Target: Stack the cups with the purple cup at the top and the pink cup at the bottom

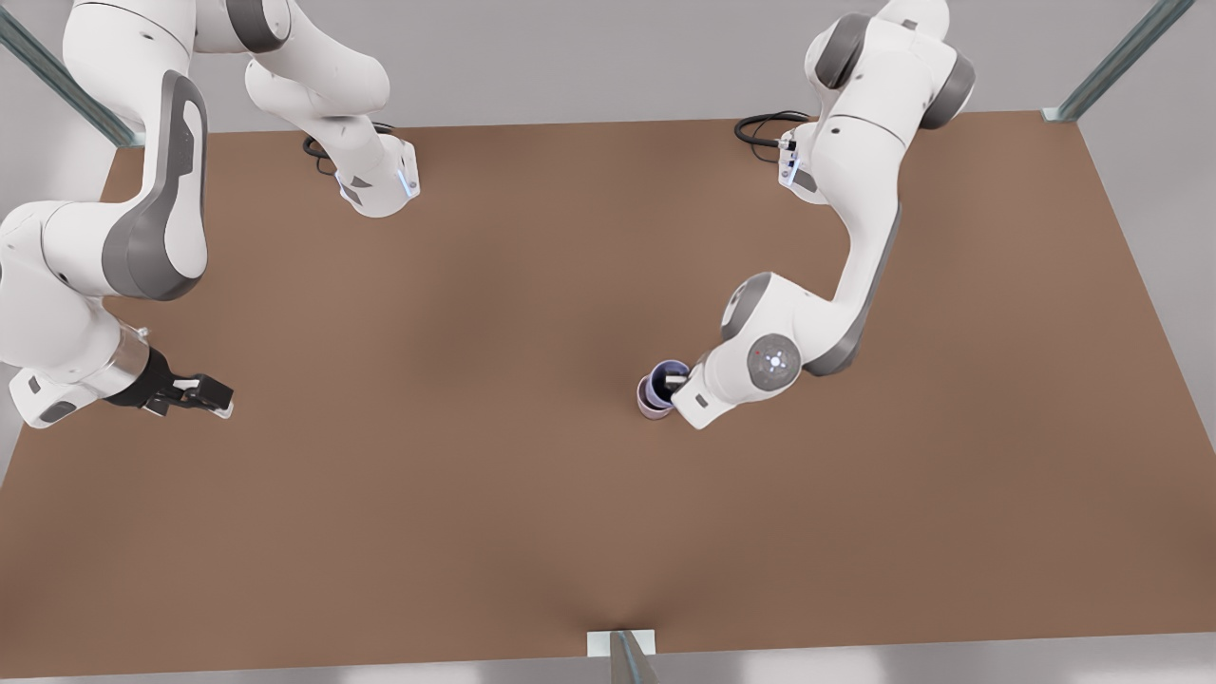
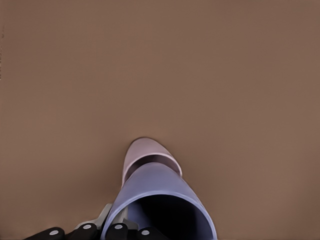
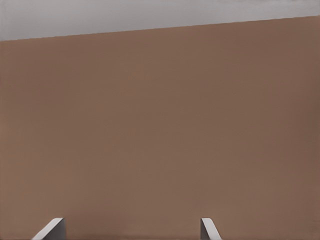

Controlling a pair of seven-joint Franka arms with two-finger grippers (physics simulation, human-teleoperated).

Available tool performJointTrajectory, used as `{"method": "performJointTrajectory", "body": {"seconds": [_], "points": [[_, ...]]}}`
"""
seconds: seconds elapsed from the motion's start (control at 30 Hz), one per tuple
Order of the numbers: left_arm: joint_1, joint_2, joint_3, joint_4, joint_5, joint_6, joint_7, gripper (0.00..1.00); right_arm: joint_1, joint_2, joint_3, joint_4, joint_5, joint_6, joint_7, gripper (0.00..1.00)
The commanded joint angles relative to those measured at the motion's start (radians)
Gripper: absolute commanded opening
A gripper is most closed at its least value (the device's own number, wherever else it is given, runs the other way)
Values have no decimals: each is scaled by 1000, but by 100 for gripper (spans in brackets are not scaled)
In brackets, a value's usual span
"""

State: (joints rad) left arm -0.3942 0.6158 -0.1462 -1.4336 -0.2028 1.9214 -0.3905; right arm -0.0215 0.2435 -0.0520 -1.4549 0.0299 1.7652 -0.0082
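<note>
**Purple cup held above pink, centre stage**

Wide brown worktop (image 1: 475,532), and the action sits right of middle in the front view. The left tool (image 1: 676,382) is down there, pinching the purple cup (image 2: 159,200) by its rim, one finger inside the mouth, which leaves the base free to drop in. That cup is still held above the pink cup (image 2: 145,152), which stands on the worktop beneath it. Seating has yet to begin; lining up and lowering likely come next. Over at the front view's left, the right tool (image 1: 204,394) waits, fingers (image 3: 50,229) spread, clear of the cups.
</note>
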Motion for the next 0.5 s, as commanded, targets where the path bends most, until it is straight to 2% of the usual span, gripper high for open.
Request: {"method": "performJointTrajectory", "body": {"seconds": [0.0,0.23,0.27,0.3,0.33,0.47], "points": [[0,12,0,-1,-1,-2,-194,21,0,-1,0,1,1,0,-101,100],[-18,36,0,-1,-4,8,-197,21,0,0,0,1,1,0,-101,100],[-18,39,0,1,-4,8,-186,32,0,0,0,1,1,0,-101,100],[-18,42,0,1,-1,8,-179,76,0,0,0,1,1,2,-101,100],[-18,42,0,1,0,10,-179,84,0,0,0,1,1,2,-101,100],[-17,44,0,1,3,8,-179,85,0,-1,0,1,1,2,-101,100]]}}
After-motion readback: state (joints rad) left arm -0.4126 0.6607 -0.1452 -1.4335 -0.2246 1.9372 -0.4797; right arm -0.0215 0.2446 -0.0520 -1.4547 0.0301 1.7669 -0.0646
